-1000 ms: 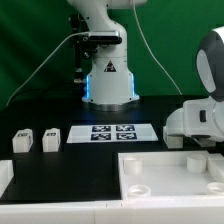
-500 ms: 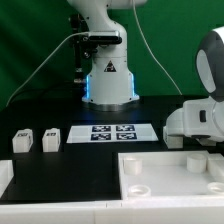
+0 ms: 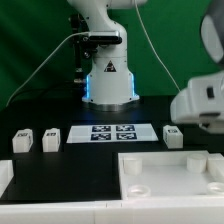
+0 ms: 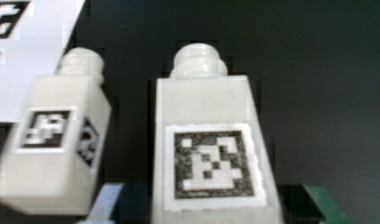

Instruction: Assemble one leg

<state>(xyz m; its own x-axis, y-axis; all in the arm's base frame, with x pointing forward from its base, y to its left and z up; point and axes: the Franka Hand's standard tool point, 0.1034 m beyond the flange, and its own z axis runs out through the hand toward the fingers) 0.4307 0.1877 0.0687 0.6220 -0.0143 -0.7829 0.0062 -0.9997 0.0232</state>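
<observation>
In the wrist view my gripper is closed, with one finger on each side of the near end of a leg. This leg is a small white block with a black-and-white tag and a round peg at its far end, held above the black table. Both fingers press against it. A second leg lies right beside it. In the exterior view the arm's white hand hovers at the right, above a leg next to the marker board. The fingers are hidden there.
Two more legs stand at the exterior view's left of the marker board. A large white walled tray-like piece fills the front right. Another white piece shows at the front left edge. The robot base stands behind.
The hand has moved up and toward the exterior view's right, uncovering the leg beside the marker board. The held leg has been lifted off the table. Nothing else on the table has moved.
</observation>
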